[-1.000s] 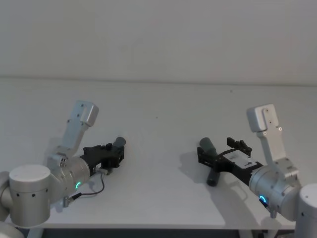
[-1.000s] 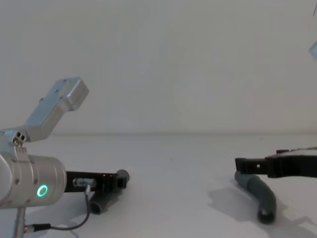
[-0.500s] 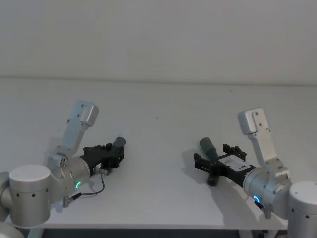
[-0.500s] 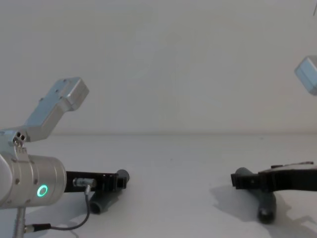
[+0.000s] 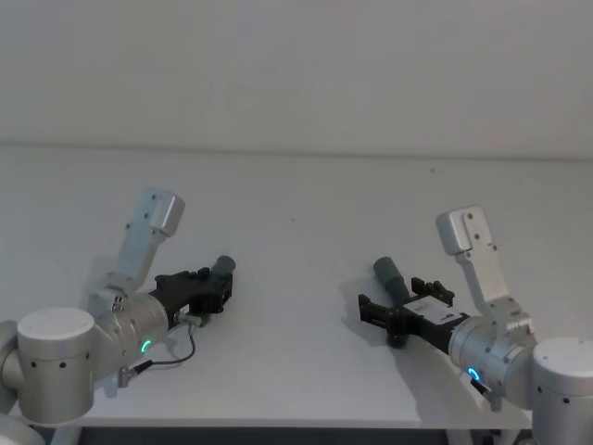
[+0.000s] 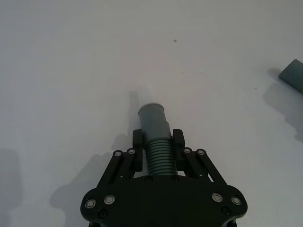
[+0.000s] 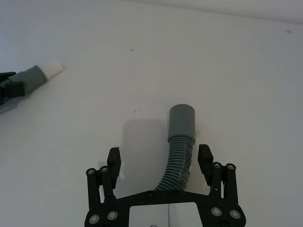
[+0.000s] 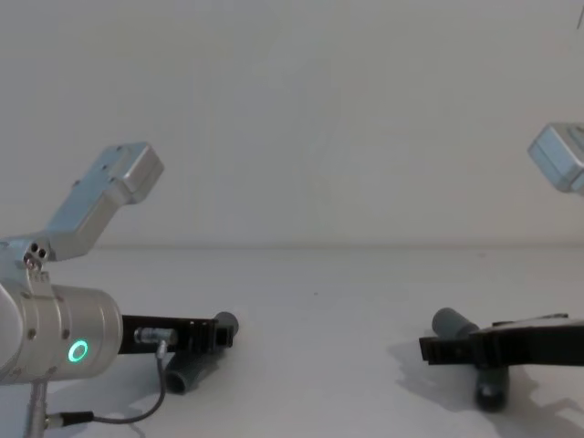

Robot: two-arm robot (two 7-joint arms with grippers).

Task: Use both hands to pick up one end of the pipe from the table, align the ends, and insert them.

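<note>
White table (image 5: 296,204) carries both halves: left gripper (image 6: 158,137) stays pinched on ribs of left pipe piece (image 6: 154,118), right gripper (image 7: 159,154) has sunk, fingers spread, astride right pipe piece (image 7: 182,120) lying flat; closing likely next.

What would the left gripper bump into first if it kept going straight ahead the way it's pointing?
Nothing, as far as I can see. The left gripper, shut on its pipe piece, points across bare table. The other pipe piece lies off to one side, probably out of its line.
</note>
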